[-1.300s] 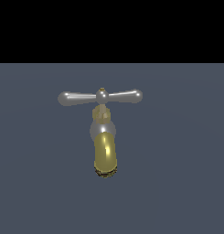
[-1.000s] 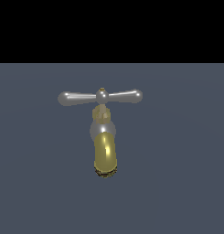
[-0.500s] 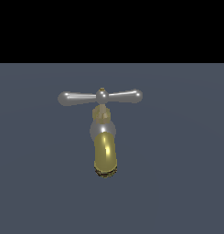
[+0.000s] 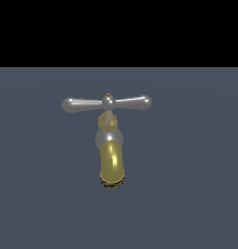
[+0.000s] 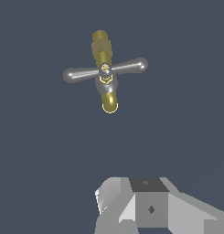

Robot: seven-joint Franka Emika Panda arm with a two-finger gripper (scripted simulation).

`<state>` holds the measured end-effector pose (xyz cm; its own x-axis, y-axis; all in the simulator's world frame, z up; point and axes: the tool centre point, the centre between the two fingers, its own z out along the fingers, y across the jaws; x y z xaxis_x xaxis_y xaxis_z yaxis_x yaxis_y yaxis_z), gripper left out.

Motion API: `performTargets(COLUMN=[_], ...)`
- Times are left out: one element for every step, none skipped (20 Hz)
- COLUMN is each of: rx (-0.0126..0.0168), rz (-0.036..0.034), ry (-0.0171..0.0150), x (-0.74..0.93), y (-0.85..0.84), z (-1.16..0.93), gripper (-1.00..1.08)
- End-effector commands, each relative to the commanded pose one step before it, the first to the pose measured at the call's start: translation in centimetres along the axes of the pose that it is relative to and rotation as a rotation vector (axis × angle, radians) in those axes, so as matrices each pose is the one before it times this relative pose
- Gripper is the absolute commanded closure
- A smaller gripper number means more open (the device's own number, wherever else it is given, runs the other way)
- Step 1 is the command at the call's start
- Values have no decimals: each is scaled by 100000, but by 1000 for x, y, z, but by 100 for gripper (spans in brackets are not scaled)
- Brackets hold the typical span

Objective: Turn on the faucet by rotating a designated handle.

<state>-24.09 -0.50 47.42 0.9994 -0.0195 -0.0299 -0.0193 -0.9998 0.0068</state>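
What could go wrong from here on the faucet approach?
1. The gripper is far from the handle and absent from the exterior view; a long blind approach may drift.
2. The crossbar arms are slim and tapered, so fingers could slip off.
3. The spout lies close below; a low approach might hit it instead.

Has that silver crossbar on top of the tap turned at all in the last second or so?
No. The handle lies at the same angle across the brass-gold spout as before, its arms pointing to the exterior view's left and right.
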Motion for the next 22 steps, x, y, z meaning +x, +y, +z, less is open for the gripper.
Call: performTargets(rx=[-385, -174, -180, -185, -190, -192, -188, -180, -171, -162, -153, -143, -134, -124, -115, -105, -96, -86, -77, -67, -58, -49], rz=[3688, 1717, 1826, 1933, 2042, 2146, 2192, 2189, 2183, 2179, 2173, 2169, 2164, 2159, 2155, 2151, 2147, 2142, 2139, 2136, 2132, 2129], ry=[76, 52, 59, 66, 74, 83, 89, 92, 95, 98, 101, 103, 104, 105, 106, 106, 106, 105, 104, 103, 100, 98], x=[813, 372, 392, 411, 428, 443, 446, 437, 427, 417, 406, 395, 384, 372, 360, 348, 335, 322, 309, 295, 281, 267], y=[-238, -130, -147, -166, -187, -209, -227, -240, -252, -264, -276, -287, -298, -309, -319, -328, -338, -347, -354, -362, -369, -376], z=[387, 183, 199, 216, 234, 253, 265, 272, 279, 285, 291, 298, 304, 310, 316, 323, 329, 335, 341, 347, 353, 359], gripper=[108, 108, 108, 108, 108, 108, 108, 108, 108, 108, 108, 108, 108, 108, 108, 108, 108, 108, 108, 108, 108, 108])
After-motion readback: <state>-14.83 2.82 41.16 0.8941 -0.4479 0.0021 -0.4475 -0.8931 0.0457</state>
